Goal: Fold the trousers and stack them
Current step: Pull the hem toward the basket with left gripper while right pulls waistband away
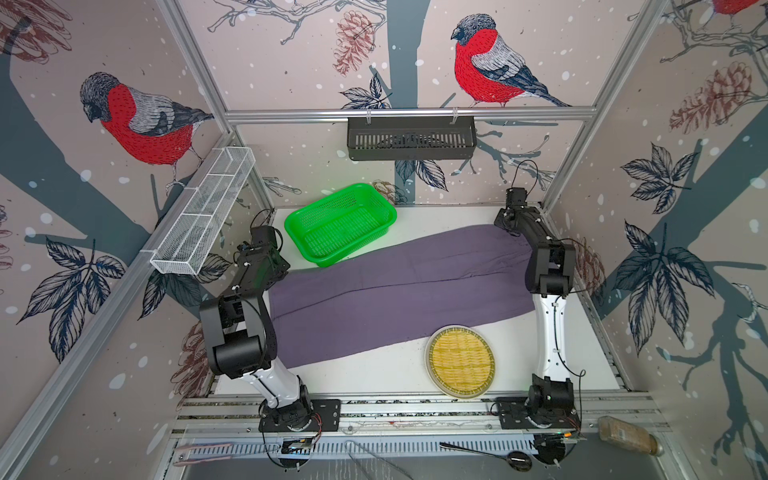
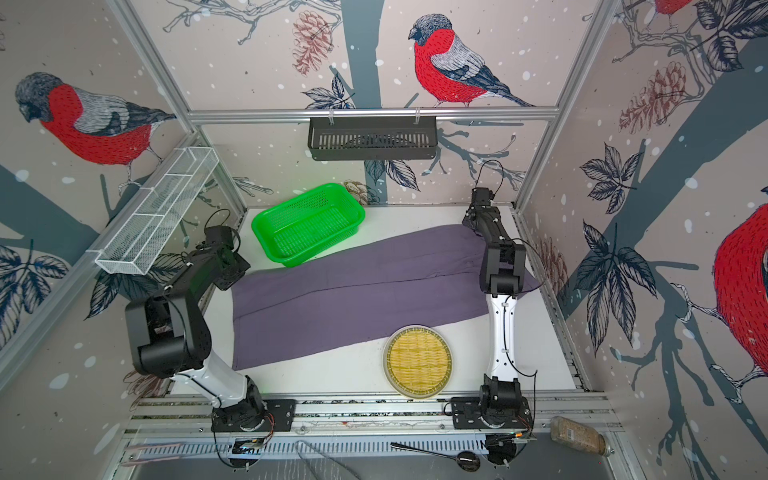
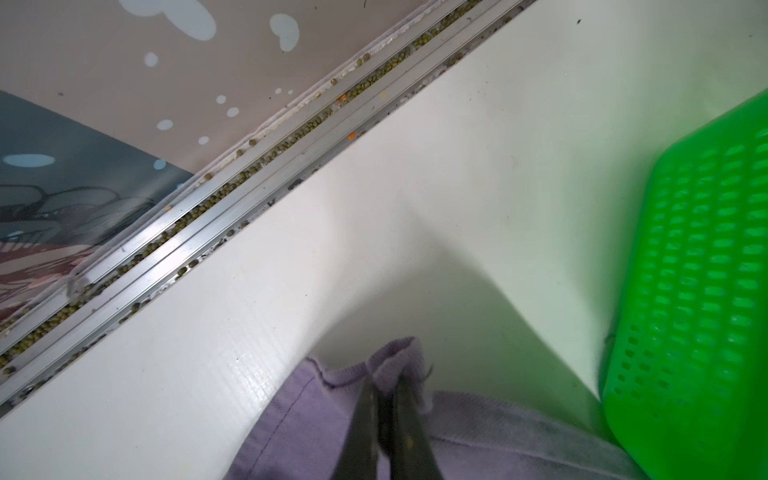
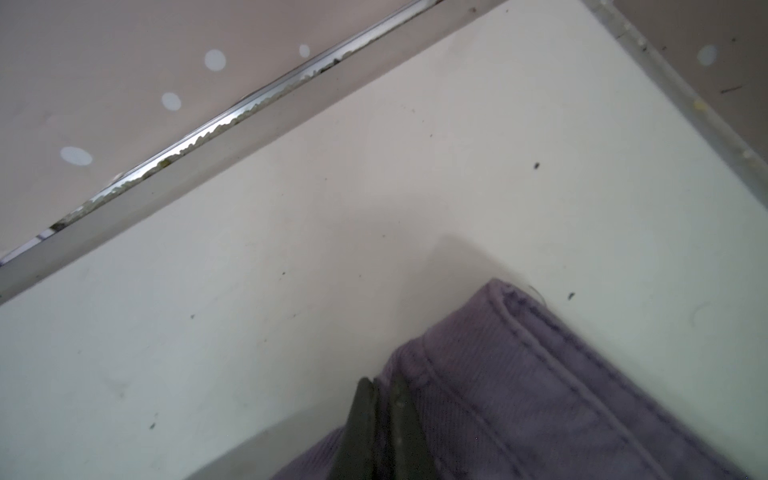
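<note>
Pinches a lifted hem corner of the trousers [image 3: 299, 415] in the left tool [image 3: 384, 386], with the two dark fingers [image 3: 359, 428] pressed together on the cloth. Pinches a thick, double-stitched corner at the opposite end in the right tool [image 4: 382, 388], again with the jaws closed tight on the edge of the fold. Has the rest of the trousers flat on the white counter [image 1: 436, 216], stretched as one long purple-grey band from the left tool straight across to the right tool, with both tools at the band's far corners. Finds a green plastic basket [image 1: 332, 241] just beside the left tool, toward the right tool, with its near corner meeting the far long edge of the cloth; cannot tell whether touching or overlapping. Finds a round woven bamboo tray [image 1: 460, 360] across the width of the cloth from the right tool, with its rim against the near long edge. Sees, higher and beyond the left tool, a white wire-mesh shelf [image 1: 203, 212] on the side wall, and, high on the back rail between the two tools, a black slotted shelf [image 1: 411, 137]. Sees, farthest from both tools, past the arm bases, a long-handled black spoon [image 1: 519, 461] and a bottle [image 1: 627, 434] lying on its side.
</note>
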You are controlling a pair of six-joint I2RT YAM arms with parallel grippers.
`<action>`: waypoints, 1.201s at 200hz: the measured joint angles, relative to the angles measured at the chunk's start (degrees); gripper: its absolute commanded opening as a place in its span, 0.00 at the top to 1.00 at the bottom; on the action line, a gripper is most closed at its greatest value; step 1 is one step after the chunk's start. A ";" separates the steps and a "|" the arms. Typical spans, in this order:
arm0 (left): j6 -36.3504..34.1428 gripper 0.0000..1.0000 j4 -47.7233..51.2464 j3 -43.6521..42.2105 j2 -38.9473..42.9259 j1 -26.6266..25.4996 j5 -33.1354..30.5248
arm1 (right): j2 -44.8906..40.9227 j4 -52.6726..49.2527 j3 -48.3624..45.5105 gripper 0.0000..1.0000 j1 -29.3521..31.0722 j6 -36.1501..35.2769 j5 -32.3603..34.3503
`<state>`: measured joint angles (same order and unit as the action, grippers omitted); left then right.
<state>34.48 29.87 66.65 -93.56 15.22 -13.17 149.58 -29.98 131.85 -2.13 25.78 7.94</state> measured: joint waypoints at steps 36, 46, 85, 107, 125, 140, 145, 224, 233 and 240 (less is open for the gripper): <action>0.24 1.00 1.25 -1.77 7.93 -0.31 -0.83 | -6.27 -1.25 -3.37 0.98 -0.33 1.14 -3.21; 0.33 1.00 1.95 -2.58 10.08 -0.37 -0.96 | -9.14 -0.70 -5.51 0.98 -0.63 1.49 -4.74; 1.73 1.00 4.63 -5.86 18.36 -0.39 -3.52 | -18.36 2.91 -14.25 0.98 -2.12 3.02 -9.75; 2.64 1.00 5.49 -6.93 23.80 -0.39 -6.56 | -24.22 4.79 -21.29 0.99 -2.95 4.11 -12.79; 2.82 1.00 5.51 -7.78 27.63 -0.37 -8.52 | -28.50 6.47 -25.49 0.99 -4.02 4.33 -14.38; 2.97 1.00 5.33 -7.69 29.40 -0.28 -9.40 | -31.87 7.74 -28.48 0.99 -5.38 5.49 -16.35; 3.04 1.00 5.33 -7.56 29.55 -0.24 -9.44 | -32.52 8.09 -29.03 0.99 -5.70 5.73 -16.90; 1.05 1.00 4.07 1.33 25.66 -0.15 -7.45 | -36.20 11.65 -31.06 0.99 -10.45 8.70 -26.14; 0.83 1.00 3.82 1.42 26.10 -0.13 -6.88 | -37.16 12.04 -31.82 0.99 -10.95 8.96 -26.91; 0.55 1.00 3.85 1.42 26.53 -0.13 -6.43 | -37.92 12.26 -32.48 0.99 -11.34 9.20 -27.52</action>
<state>35.03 33.71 68.07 -67.02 15.09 -19.59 111.66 -17.72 99.37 -13.47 34.98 -19.57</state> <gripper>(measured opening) 0.077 0.082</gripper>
